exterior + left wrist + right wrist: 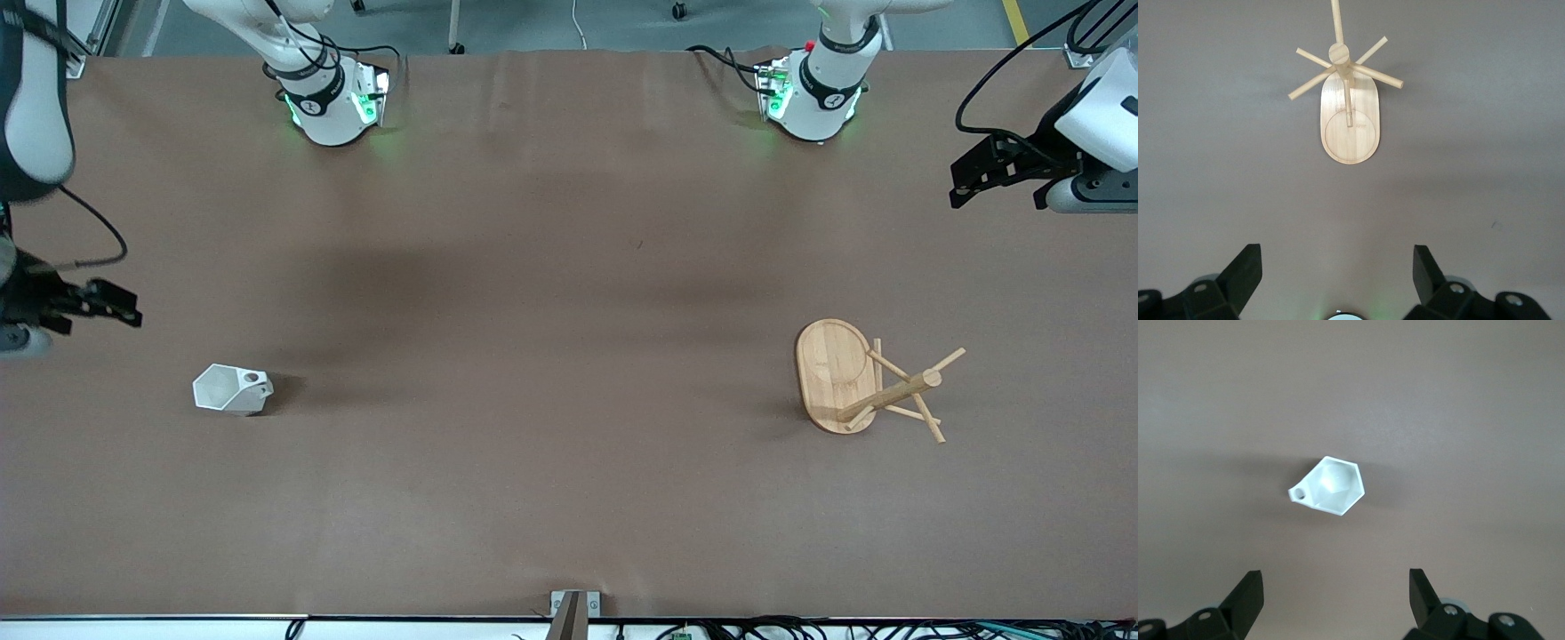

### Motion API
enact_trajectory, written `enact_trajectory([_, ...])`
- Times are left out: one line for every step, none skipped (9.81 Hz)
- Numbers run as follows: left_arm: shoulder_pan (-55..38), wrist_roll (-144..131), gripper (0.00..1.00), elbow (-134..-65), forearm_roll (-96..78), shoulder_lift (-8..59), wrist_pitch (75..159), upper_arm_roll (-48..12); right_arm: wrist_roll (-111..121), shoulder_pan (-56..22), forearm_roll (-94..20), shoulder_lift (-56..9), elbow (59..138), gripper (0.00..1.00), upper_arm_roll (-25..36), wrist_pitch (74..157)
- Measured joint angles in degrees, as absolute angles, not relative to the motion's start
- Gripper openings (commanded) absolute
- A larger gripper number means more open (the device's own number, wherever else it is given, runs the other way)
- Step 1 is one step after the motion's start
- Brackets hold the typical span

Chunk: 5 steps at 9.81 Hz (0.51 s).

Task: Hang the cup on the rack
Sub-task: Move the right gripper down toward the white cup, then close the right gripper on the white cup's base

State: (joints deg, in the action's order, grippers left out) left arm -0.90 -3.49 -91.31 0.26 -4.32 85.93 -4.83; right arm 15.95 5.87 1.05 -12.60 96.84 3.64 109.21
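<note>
The white cup (233, 389) sits upright on the brown desk (551, 356), toward the right arm's end, at about 8 o'clock from the middle of the desk in the front view. Its handle with the round hole points toward the middle of the desk. Nothing touches the cup.

The rack (867, 382) stands toward the left arm's end, at about 4 o'clock from the middle, well apart from the cup. It has a flat oval base, a post and thin pegs with nothing on them.

The right claw (111, 302) hangs in the air over the desk near the cup, and its fingers are spread wide with nothing in them.

The left claw (978, 173) hangs over the desk at the left arm's end, wide open too, holding nothing
</note>
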Motion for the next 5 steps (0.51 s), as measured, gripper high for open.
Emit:
enact_trajectory([-0.9, -3.5, 1.00, -91.3, 0.3, -4.3, 85.9, -4.8, 17.1, 6.6, 1.1, -16.3, 97.0, 0.96, 3.6, 112.0])
enact_trajectory([-0.9, -3.5, 1.00, -91.3, 0.3, -4.3, 85.9, -4.8, 17.6, 6.9, 1.1, -19.7, 97.1, 0.96, 3.7, 114.5])
enact_trajectory([-0.9, -3.5, 1.00, -91.3, 0.3, -4.3, 85.9, -4.8, 17.7, 6.9, 1.1, -22.7, 97.1, 0.96, 3.6, 116.7])
enact_trajectory([-0.9, -3.5, 1.00, -91.3, 0.3, -4.3, 85.9, -4.8, 18.1, 6.9, 1.1, -25.0, 97.2, 0.95, 3.5, 119.1])
enact_trajectory([-0.9, -3.5, 1.00, -91.3, 0.3, -4.3, 85.9, -4.8, 18.7, 6.9, 1.1, -27.0, 97.3, 0.94, 3.5, 121.5])
